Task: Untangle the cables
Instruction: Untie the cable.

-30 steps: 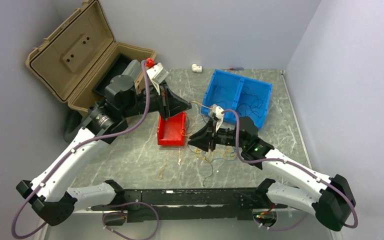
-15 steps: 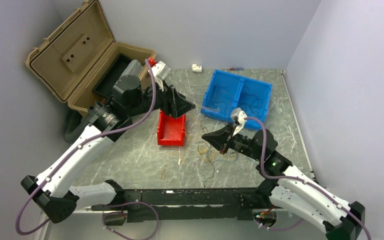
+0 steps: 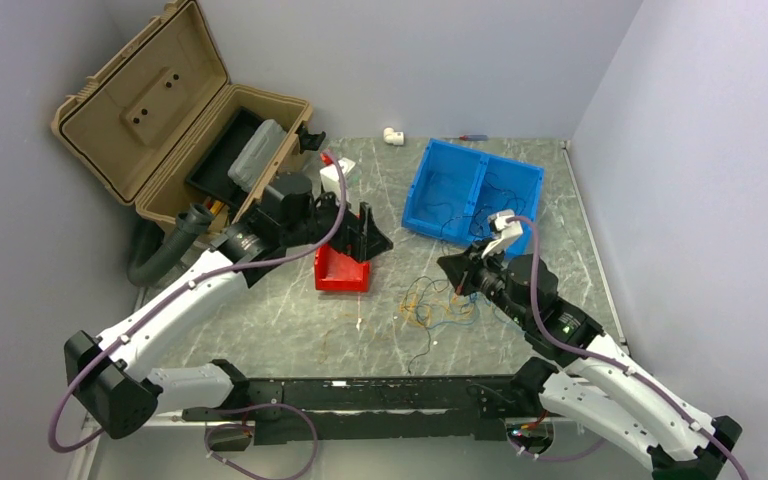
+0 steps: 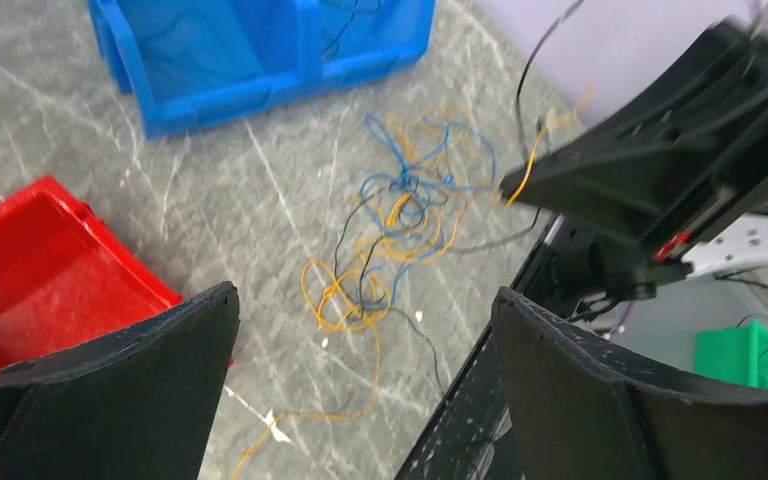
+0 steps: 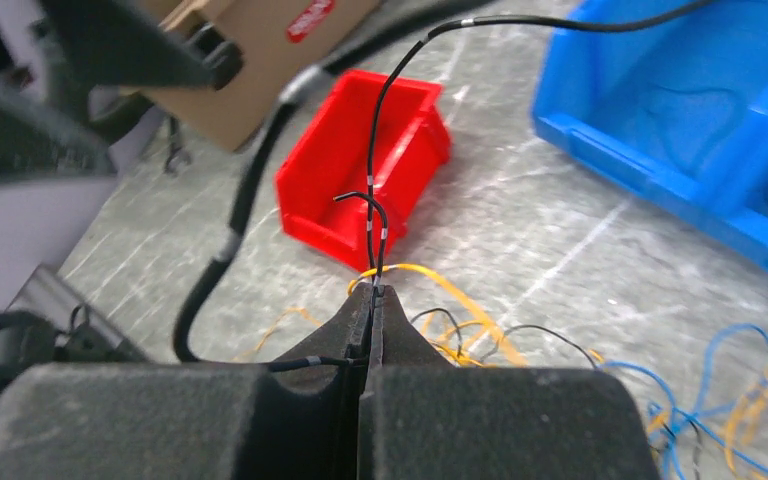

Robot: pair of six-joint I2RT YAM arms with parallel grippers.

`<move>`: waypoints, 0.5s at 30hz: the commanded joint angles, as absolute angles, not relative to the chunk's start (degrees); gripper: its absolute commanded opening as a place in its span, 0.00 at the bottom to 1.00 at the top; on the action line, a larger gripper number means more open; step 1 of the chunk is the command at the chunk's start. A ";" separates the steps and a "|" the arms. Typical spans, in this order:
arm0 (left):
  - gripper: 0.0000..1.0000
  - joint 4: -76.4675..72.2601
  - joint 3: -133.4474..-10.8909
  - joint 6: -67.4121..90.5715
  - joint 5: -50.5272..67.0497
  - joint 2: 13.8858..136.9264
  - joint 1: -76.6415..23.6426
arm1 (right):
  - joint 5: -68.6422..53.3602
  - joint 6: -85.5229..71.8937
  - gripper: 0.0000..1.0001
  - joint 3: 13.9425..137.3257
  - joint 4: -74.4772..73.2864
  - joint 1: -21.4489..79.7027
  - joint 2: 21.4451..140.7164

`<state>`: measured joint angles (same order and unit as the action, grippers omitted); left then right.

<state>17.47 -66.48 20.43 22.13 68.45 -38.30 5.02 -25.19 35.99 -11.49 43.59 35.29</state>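
Right gripper (image 5: 370,298): clamped on black wire (image 5: 373,190). Left gripper (image 4: 362,295): spread, empty. Risk: pulling likely drags whole tangle (image 4: 400,215), tightening knots; wire may slip.

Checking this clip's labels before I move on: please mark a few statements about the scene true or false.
The right fingers are shut on a thin black wire. True.
The left fingers hold a yellow wire. False: they are open and empty.
The tangle of cables lies in the red bin. False: it lies on the table, outside the bin.
The blue bin holds dark wires. True.
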 commanded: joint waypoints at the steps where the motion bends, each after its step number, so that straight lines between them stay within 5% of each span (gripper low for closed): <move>1: 0.98 17.96 -63.50 17.56 18.71 67.70 -40.35 | 17.38 -28.46 0.00 39.11 -18.66 43.51 34.75; 15: 0.93 11.58 -49.40 20.75 12.57 63.46 -48.52 | 19.52 -30.26 0.00 39.07 -18.43 43.07 34.54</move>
<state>16.47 -50.83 19.40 14.92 65.36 -46.87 17.58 -29.19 36.84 -19.05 43.24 34.22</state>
